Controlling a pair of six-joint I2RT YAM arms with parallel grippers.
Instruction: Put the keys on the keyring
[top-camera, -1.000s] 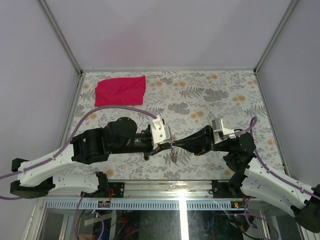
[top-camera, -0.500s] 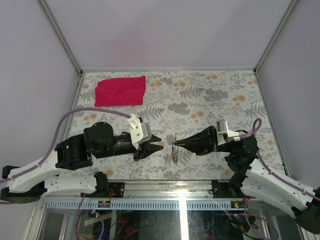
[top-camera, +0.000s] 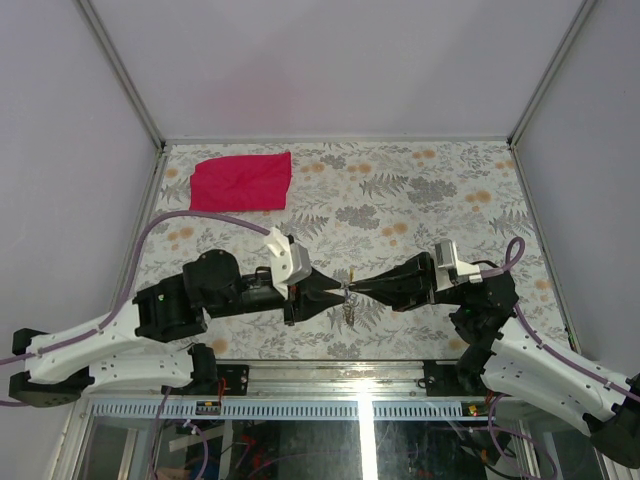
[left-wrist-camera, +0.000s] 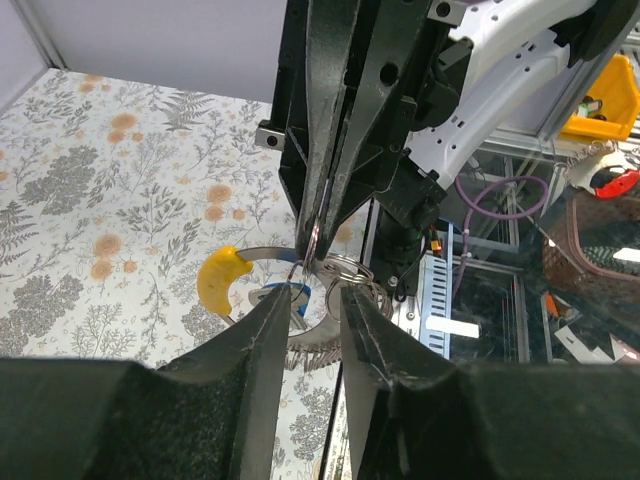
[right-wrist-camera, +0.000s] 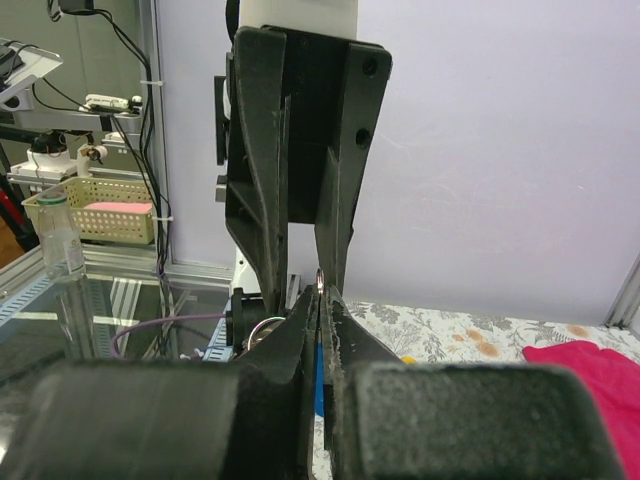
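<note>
My right gripper (top-camera: 353, 290) is shut on the keyring (left-wrist-camera: 345, 270), a thin metal ring pinched at its fingertips above the table. Below the ring hang the keys (top-camera: 348, 308): a yellow head (left-wrist-camera: 222, 280) and a blue head (left-wrist-camera: 287, 296) show in the left wrist view, with toothed metal beneath them. My left gripper (top-camera: 335, 289) faces the right one tip to tip. Its jaws are open, one finger (left-wrist-camera: 262, 330) on each side of the ring's near edge, not pressing on it. In the right wrist view the left fingers (right-wrist-camera: 262, 200) stand apart just beyond my shut right gripper (right-wrist-camera: 320, 300).
A red cloth (top-camera: 241, 181) lies flat at the table's back left and shows in the right wrist view too (right-wrist-camera: 590, 370). The flowered tabletop (top-camera: 430, 190) stretches behind both arms. Grey walls close in the sides, and a metal rail (top-camera: 330, 378) runs along the near edge.
The left gripper let go at the ring, opened and pulled back to the left, then came right again to the ring with its jaws apart. The right gripper kept its hold, hardly moving.
</note>
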